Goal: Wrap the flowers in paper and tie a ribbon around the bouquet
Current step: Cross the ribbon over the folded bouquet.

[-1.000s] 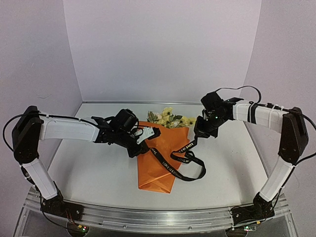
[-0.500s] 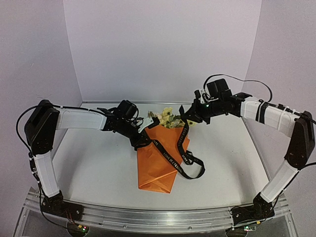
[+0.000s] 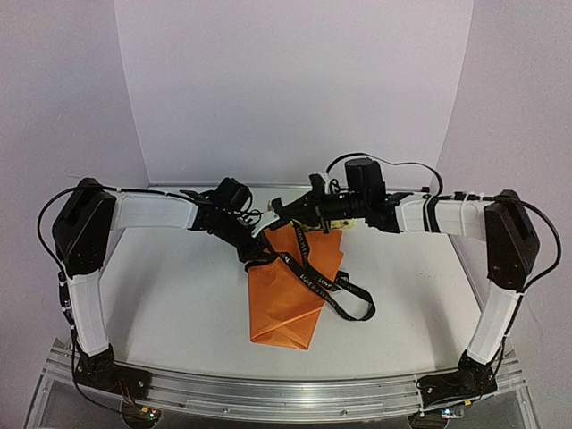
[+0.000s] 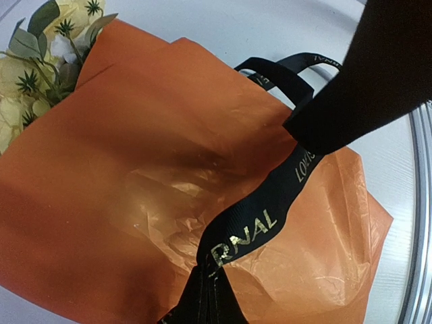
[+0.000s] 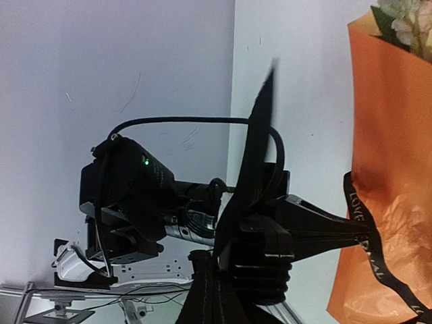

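On table (image 3: 161, 304) ctr: ribbon (image 3: 313, 279) across bouquet (image 3: 281, 308) (flowers (image 4: 27, 81) at far end).

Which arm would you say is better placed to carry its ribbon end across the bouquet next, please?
Probably right: the right gripper holds a ribbon end raised above the bouquet, while the left gripper sits low at its edge.

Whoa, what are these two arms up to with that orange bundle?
They're tying a bouquet. The flowers lie wrapped in an orange paper cone on the table. The left gripper and right gripper are each shut on the black ribbon, holding it up near the cone's flower end. The rest loops loosely across the paper; no knot is visible.
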Available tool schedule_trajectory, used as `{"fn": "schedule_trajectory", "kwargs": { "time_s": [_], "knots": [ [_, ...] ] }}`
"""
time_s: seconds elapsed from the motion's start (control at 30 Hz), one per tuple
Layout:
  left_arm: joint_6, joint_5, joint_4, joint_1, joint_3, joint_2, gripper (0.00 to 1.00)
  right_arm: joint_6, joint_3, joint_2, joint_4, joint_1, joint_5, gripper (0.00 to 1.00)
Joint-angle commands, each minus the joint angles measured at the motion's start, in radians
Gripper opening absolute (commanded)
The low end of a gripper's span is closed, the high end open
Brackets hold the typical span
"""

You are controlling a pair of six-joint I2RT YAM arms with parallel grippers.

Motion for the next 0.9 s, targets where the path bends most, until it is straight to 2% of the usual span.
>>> {"fn": "schedule_trajectory", "kwargs": {
  "time_s": [0.0, 0.33, 0.5, 0.87],
  "knots": [
    [0.008, 0.047, -0.016, 0.017, 0.052, 0.016, 0.0, 0.131, -0.082, 0.016, 0.226, 0.019, -0.063, 0.0],
    [0.009, 0.061, -0.023, 0.024, 0.057, 0.022, 0.0, 0.117, -0.316, -0.104, 0.296, 0.031, -0.118, 0.0],
    [0.009, 0.061, -0.027, 0.025, 0.058, 0.022, 0.0, 0.123, -0.349, -0.115, 0.287, 0.053, -0.138, 0.0],
    [0.005, 0.056, -0.035, 0.025, 0.071, 0.018, 0.0, 0.008, -0.389, -0.114, 0.065, 0.118, -0.06, 0.0]
  ]
}}
